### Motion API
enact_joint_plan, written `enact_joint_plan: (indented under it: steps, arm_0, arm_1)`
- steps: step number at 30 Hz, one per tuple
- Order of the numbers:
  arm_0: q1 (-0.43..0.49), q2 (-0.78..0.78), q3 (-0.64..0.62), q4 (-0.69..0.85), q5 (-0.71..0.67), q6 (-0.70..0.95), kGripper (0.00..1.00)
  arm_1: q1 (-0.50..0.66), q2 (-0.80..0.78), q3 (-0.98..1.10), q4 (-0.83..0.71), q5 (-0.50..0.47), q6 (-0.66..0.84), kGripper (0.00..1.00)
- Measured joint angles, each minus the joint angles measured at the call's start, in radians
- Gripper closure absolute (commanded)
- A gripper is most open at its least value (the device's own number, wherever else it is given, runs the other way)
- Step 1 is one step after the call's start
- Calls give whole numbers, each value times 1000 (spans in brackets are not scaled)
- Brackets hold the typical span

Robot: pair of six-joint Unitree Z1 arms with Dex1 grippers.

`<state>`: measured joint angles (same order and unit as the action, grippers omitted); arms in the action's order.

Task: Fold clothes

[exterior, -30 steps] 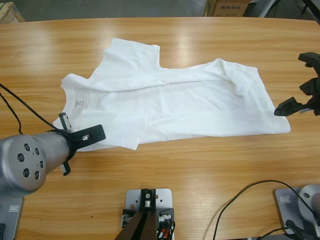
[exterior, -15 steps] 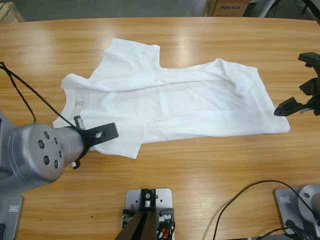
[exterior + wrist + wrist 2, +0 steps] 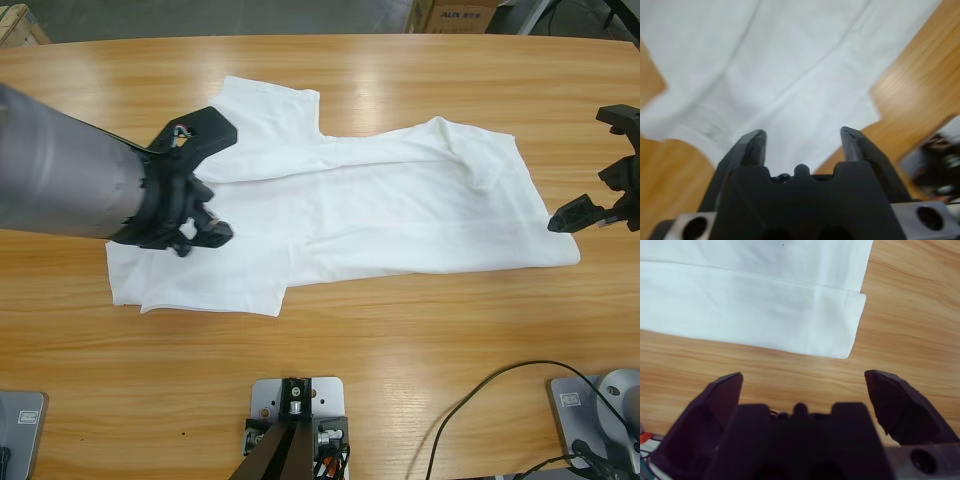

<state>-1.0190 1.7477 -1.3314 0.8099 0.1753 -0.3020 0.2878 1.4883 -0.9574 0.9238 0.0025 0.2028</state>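
Observation:
The clothes are a single white T-shirt [image 3: 380, 205] lying spread out and creased on the wooden table [image 3: 400, 350], one sleeve pointing to the far side. My left gripper [image 3: 200, 236] hangs over the shirt's left part on a thick silver forearm that hides the collar area. Seen from the left wrist, the left gripper [image 3: 802, 135] is open above white fabric [image 3: 790, 60] and holds nothing. At the table's right edge, my right gripper [image 3: 590, 200] sits just off the shirt's near right corner. From the right wrist, the right gripper [image 3: 805, 380] is open wide, facing that hem corner [image 3: 790, 315].
Bare wood runs along the table's near side in front of the shirt. A black cable [image 3: 480, 390] loops at the near right. Cardboard boxes [image 3: 455, 15] stand beyond the far edge of the table.
The left arm has swung from the shirt's near left edge toward the far side and now covers the collar area. The shirt's near left corner has come into view. The right arm has not moved.

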Motion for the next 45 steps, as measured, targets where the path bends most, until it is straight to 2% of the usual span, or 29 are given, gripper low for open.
enact_joint_plan:
  steps: [3,4,8,9,12,14,17,20,27,32,39,45]
  arm_0:
    - [-21,51,-22,6,-58,-126,150]
    - [-29,62,-22,16,-67,-179,114]
    - [-50,72,-2,96,-74,-582,0]
    - [-53,71,14,116,-69,-685,0]
    - [-50,67,81,174,-45,-949,0]
    - [-45,68,102,192,-38,-1041,0]
    - [-43,82,104,199,-34,-1099,0]
    - [-43,101,104,201,-34,-1119,0]
    - [-40,129,104,199,-24,-1162,0]
    - [-32,180,104,169,-24,-1187,0]
    - [-26,232,106,134,-24,-1187,0]
    - [-28,241,133,126,-38,-1187,0]
  arm_1:
    - [0,0,0,0,1,0,0]
    - [0,0,0,0,1,0,0]
    - [0,0,0,0,1,3,0]
    - [0,-1,0,0,1,15,0]
    - [10,-11,7,-3,1,148,0]
    - [68,-24,36,-45,-3,271,0]
    - [158,-22,109,-145,-5,432,0]
    - [224,12,177,-238,-36,511,8]
    - [288,84,298,-489,-139,534,17]
    - [288,139,369,-637,-149,533,18]
    - [289,198,381,-684,-132,539,18]
    - [289,189,371,-616,-105,589,18]
